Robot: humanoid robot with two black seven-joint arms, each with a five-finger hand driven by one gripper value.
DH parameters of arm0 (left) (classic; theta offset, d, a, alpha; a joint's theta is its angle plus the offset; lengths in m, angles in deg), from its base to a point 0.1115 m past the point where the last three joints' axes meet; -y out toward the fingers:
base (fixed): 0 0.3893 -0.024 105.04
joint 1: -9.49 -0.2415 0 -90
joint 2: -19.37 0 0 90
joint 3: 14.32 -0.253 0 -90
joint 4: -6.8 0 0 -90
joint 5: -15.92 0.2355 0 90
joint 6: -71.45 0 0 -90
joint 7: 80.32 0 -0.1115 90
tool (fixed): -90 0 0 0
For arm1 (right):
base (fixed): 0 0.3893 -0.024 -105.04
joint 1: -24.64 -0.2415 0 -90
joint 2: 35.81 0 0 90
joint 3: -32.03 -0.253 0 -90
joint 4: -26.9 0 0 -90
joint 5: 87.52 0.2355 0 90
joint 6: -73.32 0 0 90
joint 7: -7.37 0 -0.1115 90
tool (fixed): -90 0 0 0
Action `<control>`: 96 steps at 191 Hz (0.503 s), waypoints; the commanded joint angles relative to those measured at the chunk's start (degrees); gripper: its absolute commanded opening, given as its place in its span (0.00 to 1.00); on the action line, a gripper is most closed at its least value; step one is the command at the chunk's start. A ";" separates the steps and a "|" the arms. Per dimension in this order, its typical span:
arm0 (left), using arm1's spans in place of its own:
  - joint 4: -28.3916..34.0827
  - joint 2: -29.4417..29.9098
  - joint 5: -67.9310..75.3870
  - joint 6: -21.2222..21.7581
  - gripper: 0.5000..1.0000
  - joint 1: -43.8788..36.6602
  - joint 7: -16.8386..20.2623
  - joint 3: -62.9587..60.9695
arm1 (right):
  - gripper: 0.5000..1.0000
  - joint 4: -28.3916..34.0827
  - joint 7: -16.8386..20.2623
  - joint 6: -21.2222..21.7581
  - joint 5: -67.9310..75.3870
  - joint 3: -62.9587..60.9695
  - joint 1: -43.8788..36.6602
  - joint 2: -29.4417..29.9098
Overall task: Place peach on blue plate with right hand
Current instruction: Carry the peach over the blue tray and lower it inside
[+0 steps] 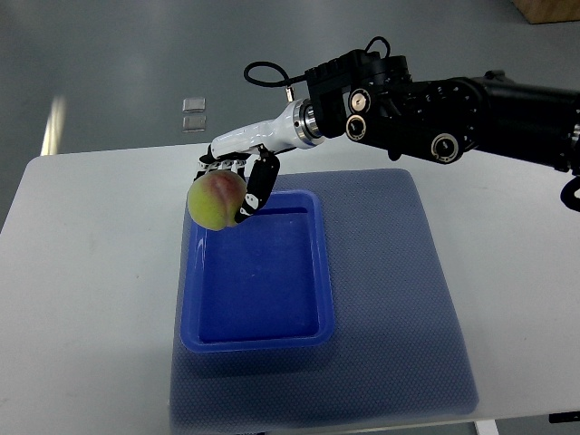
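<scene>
A round peach (216,200), yellow-green with a reddish blush, is held over the far left corner of the blue plate (257,337). The right robot hand (237,181) grips it with curled black-and-white fingers, its black arm reaching across from beyond the plate's far right. The plate is a glossy rectangular tray on a textured blue mat (399,299) covering the white table (82,290).

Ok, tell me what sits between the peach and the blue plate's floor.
Nothing: in the top view the right hand holds the peach over the blue plate's far-left corner; its floor is bare.
</scene>
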 commanded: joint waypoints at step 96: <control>0.29 0.00 -0.08 0.01 1.00 0.01 0.00 0.00 | 0.50 -8.25 -0.17 -1.14 -6.53 0.21 12.51 2.15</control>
